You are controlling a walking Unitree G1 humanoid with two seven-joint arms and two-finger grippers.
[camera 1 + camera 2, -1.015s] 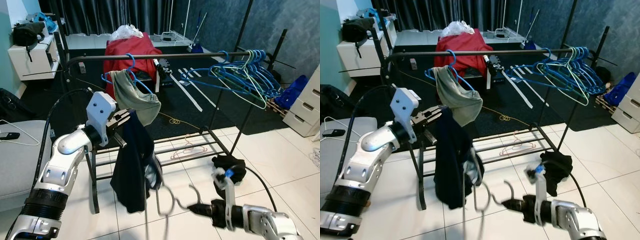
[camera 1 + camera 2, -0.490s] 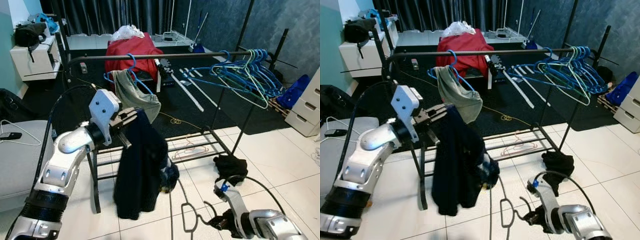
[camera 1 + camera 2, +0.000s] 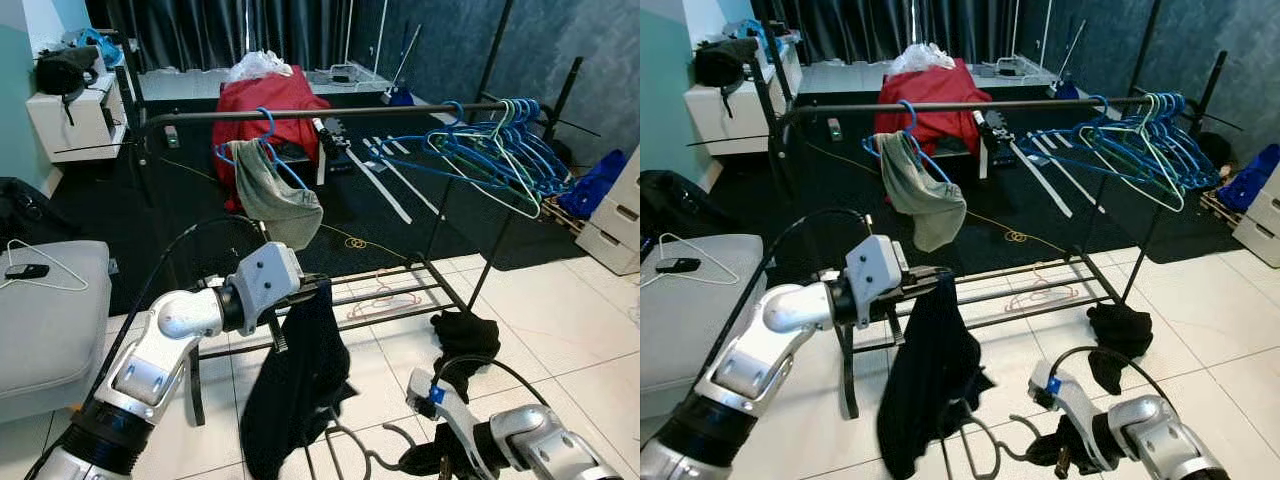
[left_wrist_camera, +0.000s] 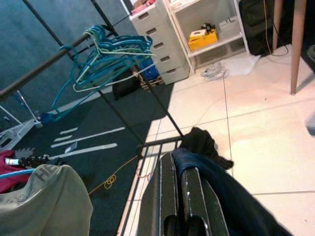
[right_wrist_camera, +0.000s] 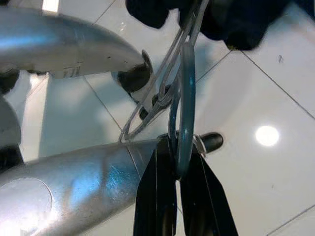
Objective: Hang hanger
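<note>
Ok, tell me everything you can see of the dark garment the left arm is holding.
The dark garment is navy-black soft cloth, hanging limp in long folds from the left pincer, whose fingers are shut on its top edge. It dangles in front of the rack's lower rails, and its bottom reaches down near the white tiled floor.

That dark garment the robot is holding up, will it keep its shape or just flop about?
Probably flop: the dark garment hangs in loose folds from the left end effector, so it looks soft and limp. It likely swings or twists when moved. The hanger pinched in the right end effector looks like thin, rigid wire, so it should hold its form.
</note>
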